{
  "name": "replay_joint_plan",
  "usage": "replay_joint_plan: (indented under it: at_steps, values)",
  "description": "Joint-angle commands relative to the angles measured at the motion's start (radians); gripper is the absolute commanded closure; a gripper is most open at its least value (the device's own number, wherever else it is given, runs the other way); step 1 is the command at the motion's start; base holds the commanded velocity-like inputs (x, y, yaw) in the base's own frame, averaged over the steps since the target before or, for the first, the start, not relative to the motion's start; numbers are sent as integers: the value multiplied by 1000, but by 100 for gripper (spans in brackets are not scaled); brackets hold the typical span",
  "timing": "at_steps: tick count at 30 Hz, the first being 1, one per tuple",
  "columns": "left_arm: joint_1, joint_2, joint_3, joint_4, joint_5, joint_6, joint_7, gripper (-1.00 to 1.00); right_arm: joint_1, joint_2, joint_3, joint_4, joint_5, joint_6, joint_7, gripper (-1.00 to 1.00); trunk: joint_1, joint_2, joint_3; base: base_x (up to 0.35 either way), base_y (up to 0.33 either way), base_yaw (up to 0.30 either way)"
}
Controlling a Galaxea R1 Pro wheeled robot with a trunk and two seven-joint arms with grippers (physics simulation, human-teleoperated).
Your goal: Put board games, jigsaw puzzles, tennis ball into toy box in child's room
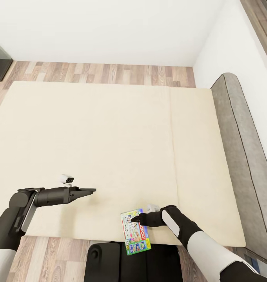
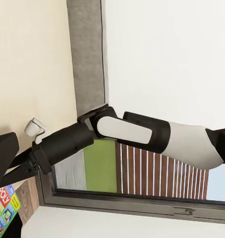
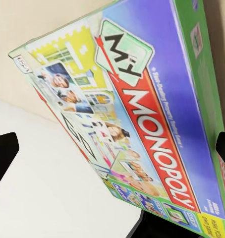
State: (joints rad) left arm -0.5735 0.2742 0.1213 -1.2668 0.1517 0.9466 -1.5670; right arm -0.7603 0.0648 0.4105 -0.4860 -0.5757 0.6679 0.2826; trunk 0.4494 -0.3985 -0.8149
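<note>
Our right gripper (image 1: 136, 219), fingers apart, sits over the Monopoly board game (image 1: 135, 232) at the bed's (image 1: 109, 137) near edge, box's long axis running away from us, left gripper (image 1: 90, 190) farther off.

- Flat rectangular green-edged Monopoly board game box (image 1: 135, 232), red banner across its colourful lid, lies face-up at the beige-covered bed's (image 1: 109, 137) 6 o'clock edge, slightly overhanging.

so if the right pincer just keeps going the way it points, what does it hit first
The Monopoly board game, most likely. The right pincer points left over the box's top end at the near edge of the bed, and in the right wrist view the box sits directly between its open fingertips. Whether they already touch it is unclear.
</note>
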Motion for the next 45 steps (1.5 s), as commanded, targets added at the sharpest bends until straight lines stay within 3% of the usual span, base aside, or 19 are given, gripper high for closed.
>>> replay_joint_plan:
  at_steps: [1, 15, 45]
  values:
    - [0, 0, 0, 0, 0, 11, -4, -100, -1, 0, 2, 0, 2, 2, 3, -100, 1, -2, -1, 0, 0, -5]
    - [0, 0, 0, 0, -1, 11, -4, -100, -1, 0, 2, 0, 2, 2, 3, -100, 1, -2, 3, 0, 0, -119]
    - [0, 0, 0, 0, -1, 11, -4, -100, -1, 0, 2, 0, 2, 1, 3, -100, 1, -2, 3, 0, 35, -6]
